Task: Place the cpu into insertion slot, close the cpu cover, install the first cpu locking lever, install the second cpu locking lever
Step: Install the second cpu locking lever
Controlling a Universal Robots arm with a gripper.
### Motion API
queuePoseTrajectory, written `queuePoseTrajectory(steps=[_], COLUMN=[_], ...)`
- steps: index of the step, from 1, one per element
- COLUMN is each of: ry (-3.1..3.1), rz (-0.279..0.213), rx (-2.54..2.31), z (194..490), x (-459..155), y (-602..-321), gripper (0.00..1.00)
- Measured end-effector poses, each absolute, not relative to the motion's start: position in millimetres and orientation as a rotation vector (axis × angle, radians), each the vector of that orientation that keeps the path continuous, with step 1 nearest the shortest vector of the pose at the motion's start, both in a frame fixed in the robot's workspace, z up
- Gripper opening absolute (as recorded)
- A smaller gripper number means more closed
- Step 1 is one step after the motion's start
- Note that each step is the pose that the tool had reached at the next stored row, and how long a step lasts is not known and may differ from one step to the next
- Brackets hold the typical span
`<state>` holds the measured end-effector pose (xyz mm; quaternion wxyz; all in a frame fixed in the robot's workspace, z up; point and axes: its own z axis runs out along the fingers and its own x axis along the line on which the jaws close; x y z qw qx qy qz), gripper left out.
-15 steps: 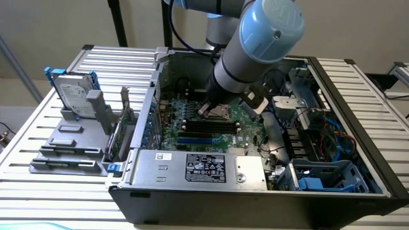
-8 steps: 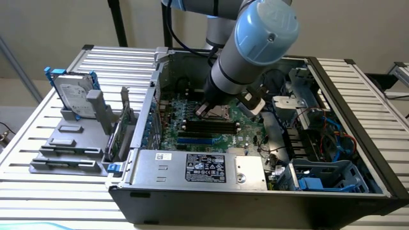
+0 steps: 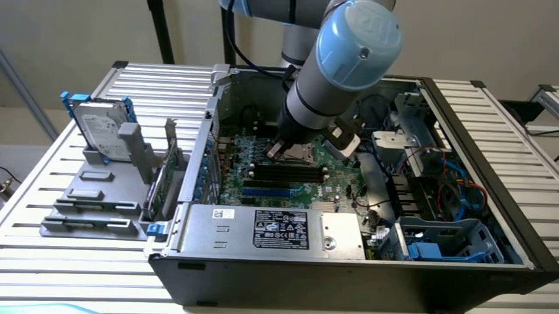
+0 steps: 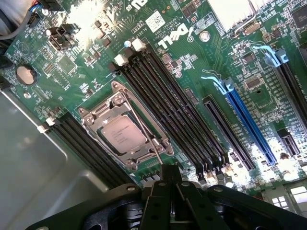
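In the exterior view, a grey fixture (image 3: 91, 203) stood at the exterior view's left, carrying an upright hard drive (image 3: 98, 127). To its right lay the open computer case (image 3: 349, 275) with the green motherboard (image 3: 262, 183) inside. The robot arm (image 3: 336, 72) reached down into the case and hid most of the socket area; the gripper (image 3: 287, 149) sat low over the board, and its fingertips could not be made out there.

In the wrist view, the cpu (image 4: 123, 135) lay seated in the insertion slot (image 4: 91, 125), its grey top visible through the window of the cpu cover (image 4: 116, 101), which lay flat over it. A thin locking lever (image 4: 144, 127) ran across the cover toward the gripper (image 4: 169, 175). The gripper fingers (image 4: 160, 201) were pressed together, their tip at or just beside the lever's end; contact could not be confirmed. The second lever was hard to distinguish. Black memory slots (image 4: 168, 96) ran beside the socket, with a blue slot (image 4: 249, 127) farther across the board.
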<state>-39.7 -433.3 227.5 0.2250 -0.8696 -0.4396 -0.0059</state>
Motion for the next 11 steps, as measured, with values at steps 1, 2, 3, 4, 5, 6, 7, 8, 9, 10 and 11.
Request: queuePoseTrajectory(steps=[1,2,3,4,5,6,7,8,9,10,11], ry=[-1.214,-1.216,-1.217,-1.218,-1.219,-1.220,-1.220,-1.221,-1.222,-1.222,-1.223], rz=[-0.021,-0.025,-0.029,-0.033,-0.036,-0.039,-0.041,-0.044,-0.047,-0.050,-0.053], rx=[-2.400,-2.401,-2.402,-2.403,-2.403,-2.404,-2.405,-2.405,-2.406,-2.407,-2.408], z=[226.8,226.3,225.7,225.0,224.4,223.7,223.0,222.2,221.1,220.1,218.9], x=[-40.5,-41.5,-42.6,-43.8,-44.9,-45.9,-46.6,-47.3,-47.8,-48.4,-48.9], y=[-433.2,-432.7,-432.2,-431.7,-431.1,-430.4,-429.8,-429.2,-428.7,-428.2,-427.9], gripper=[0.11,0.11,0.11,0.11,0.11,0.11,0.11,0.11,0.11,0.11,0.11])
